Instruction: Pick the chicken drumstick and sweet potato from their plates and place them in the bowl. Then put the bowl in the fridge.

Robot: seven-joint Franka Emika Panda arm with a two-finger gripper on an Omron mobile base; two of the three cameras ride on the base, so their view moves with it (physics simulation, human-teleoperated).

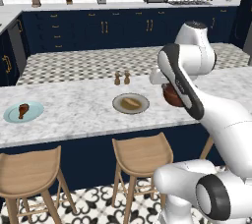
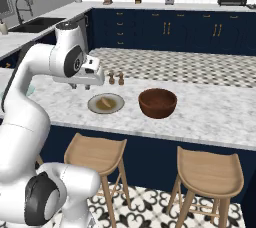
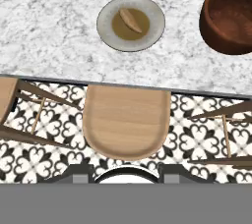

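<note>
Hand (image 2: pixel 80 86) hovering over counter's (image 2: pixel 200 112) near edge, nothing held — opening not discernible. Sweet potato (image 3: pixel 130 19) on grey-beige plate (image 3: pixel 109 30), bowl (image 2: pixel 157 103) right of it; drumstick (image 1: pixel 22 109) on blue plate (image 1: pixel 33 115) — far left.

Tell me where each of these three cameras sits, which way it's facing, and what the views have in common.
Left base view: behind the arm on its left, looking forward and down over the marble counter; the white arm rises at lower right, partly hiding the bowl.
Right base view: behind the arm on its right, facing the same counter; the arm rises at lower left, gripper above the counter's near side.
Hand view: on the hand, looking straight down at a stool and the counter edge.
Shared: all three show the grey-beige plate with the sweet potato, and the bowl.
</note>
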